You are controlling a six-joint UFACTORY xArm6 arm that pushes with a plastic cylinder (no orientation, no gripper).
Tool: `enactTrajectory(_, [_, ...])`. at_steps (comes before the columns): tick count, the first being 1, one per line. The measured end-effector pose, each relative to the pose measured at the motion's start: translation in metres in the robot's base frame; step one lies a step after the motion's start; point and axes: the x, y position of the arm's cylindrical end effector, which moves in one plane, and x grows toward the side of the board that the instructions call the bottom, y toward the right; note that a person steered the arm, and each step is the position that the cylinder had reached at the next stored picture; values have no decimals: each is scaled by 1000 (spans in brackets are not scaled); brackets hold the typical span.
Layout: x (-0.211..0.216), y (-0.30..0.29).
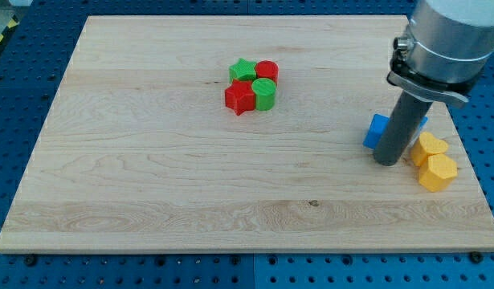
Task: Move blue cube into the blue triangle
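My dark rod comes down at the view's right, and my tip rests on the wooden board. A blue block shows just left of the rod and touches it; its shape is partly hidden. A sliver of blue shows on the rod's right side. I cannot tell whether it is a second blue block or which piece is the cube and which the triangle.
Two yellow blocks sit just right of my tip, near the board's right edge. A cluster at the upper middle holds a green star, a red cylinder, a red star and a green cylinder.
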Motion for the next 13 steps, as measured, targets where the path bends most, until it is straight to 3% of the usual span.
enactTrajectory(5, [-44, -4])
enactTrajectory(7, [-64, -63])
enactTrajectory(8, [-82, -63])
enactTrajectory(13, [-84, -8])
